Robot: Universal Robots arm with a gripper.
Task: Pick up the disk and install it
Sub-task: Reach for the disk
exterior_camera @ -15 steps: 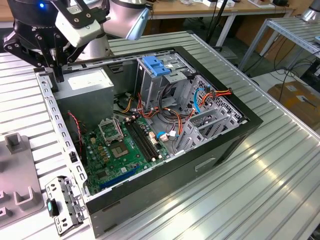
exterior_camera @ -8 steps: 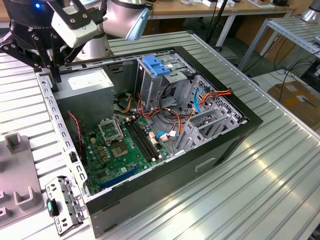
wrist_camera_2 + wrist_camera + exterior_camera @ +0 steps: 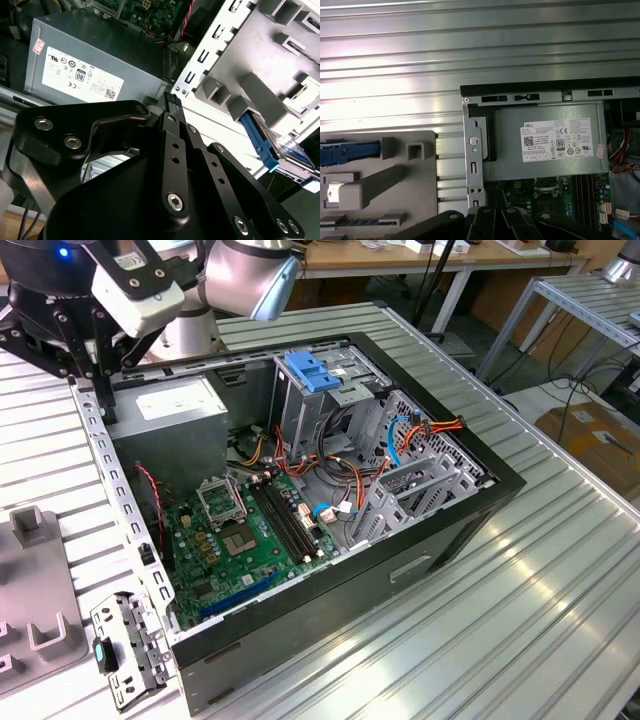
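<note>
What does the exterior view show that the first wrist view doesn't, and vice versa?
Exterior view: the blue latch on top of the drive cage, and a loose metal bracket on the table. First wrist view: a blue piece lying in the grey fixture. Both: the power supply with its white sticker, the green motherboard, part of that fixture, and the ribbed table.

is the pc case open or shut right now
Open. In the exterior view the computer case lies with its upward side uncovered, so the motherboard, cables and power supply inside are exposed.
</note>
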